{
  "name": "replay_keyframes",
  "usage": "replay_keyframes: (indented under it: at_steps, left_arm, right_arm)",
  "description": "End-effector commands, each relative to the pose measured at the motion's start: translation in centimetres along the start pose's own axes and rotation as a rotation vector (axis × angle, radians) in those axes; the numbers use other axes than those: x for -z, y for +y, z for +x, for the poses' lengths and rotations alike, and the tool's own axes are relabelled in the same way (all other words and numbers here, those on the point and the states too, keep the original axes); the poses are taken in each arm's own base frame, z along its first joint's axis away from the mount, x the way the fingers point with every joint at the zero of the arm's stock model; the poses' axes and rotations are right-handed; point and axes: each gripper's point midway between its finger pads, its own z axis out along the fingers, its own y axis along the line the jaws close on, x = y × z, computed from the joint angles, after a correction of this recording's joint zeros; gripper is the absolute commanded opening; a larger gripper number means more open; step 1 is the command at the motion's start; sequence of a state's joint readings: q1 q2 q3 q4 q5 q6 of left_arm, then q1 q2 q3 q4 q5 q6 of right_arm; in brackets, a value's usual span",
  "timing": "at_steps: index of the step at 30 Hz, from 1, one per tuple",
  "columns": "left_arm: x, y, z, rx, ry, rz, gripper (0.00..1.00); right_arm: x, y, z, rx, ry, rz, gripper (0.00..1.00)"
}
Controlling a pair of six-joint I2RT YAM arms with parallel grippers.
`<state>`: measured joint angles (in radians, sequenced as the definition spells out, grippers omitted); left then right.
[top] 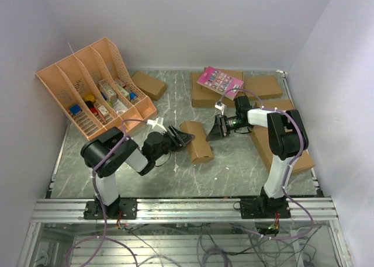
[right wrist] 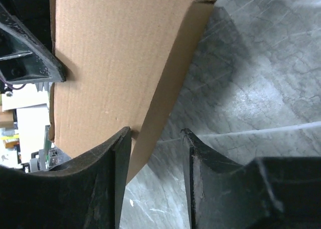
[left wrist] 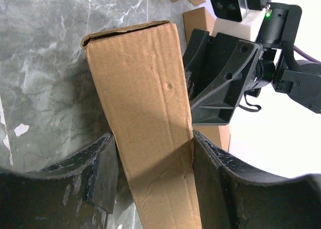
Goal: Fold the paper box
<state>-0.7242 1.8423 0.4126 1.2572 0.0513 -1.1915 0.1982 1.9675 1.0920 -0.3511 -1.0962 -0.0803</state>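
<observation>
The paper box [top: 197,141] is a narrow oblong of plain brown cardboard lying on the grey marbled table between the two arms. My left gripper [top: 182,138] is at its left side. In the left wrist view the box [left wrist: 145,88] runs between both fingers of that gripper [left wrist: 153,174], which is shut on it. My right gripper [top: 215,128] is at the box's right side. In the right wrist view it [right wrist: 155,134] is open: its left finger [right wrist: 118,164] rests against the box [right wrist: 110,53], and bare table shows between the fingers.
A peach file organizer [top: 93,86] with small items stands at the back left. A brown box bearing a pink card [top: 220,82] and other brown boxes [top: 148,84] [top: 263,86] lie at the back. A large flat brown box [top: 263,143] lies under the right arm.
</observation>
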Motion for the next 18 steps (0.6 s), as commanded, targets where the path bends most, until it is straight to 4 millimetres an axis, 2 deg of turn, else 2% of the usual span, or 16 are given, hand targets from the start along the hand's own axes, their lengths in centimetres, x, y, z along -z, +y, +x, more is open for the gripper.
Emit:
replay_keyframes:
  at_steps: [1, 7, 11, 13, 14, 15, 18]
  left_arm:
    - [0.0, 0.1, -0.8, -0.123, -0.016, -0.060, 0.47]
    - [1.3, -0.9, -1.8, -0.229, 0.009, -0.124, 0.46]
    - [3.1, -0.7, -3.3, -0.356, 0.090, -0.262, 0.45]
    - [5.1, 0.2, -4.5, -0.447, 0.137, -0.380, 0.45]
    - [5.7, -0.3, -5.6, -0.500, 0.144, -0.423, 0.45]
    - [7.4, 0.7, -6.3, -0.549, 0.183, -0.520, 0.45]
    - [10.7, 1.0, -8.9, -0.706, 0.257, -0.699, 0.41]
  right_arm:
    - [0.5, -0.2, 0.0, 0.043, 0.002, 0.030, 0.45]
    - [3.0, 1.5, -2.2, 0.140, -0.055, 0.037, 0.59]
    - [5.8, 2.5, -3.6, 0.214, -0.119, 0.079, 0.62]
    - [7.4, 2.7, -4.3, 0.231, -0.162, 0.099, 0.62]
    - [8.2, 2.8, -4.6, 0.234, -0.183, 0.105, 0.62]
    - [9.1, 2.9, -4.9, 0.237, -0.209, 0.113, 0.62]
    - [10.8, 3.2, -5.4, 0.238, -0.253, 0.112, 0.62]
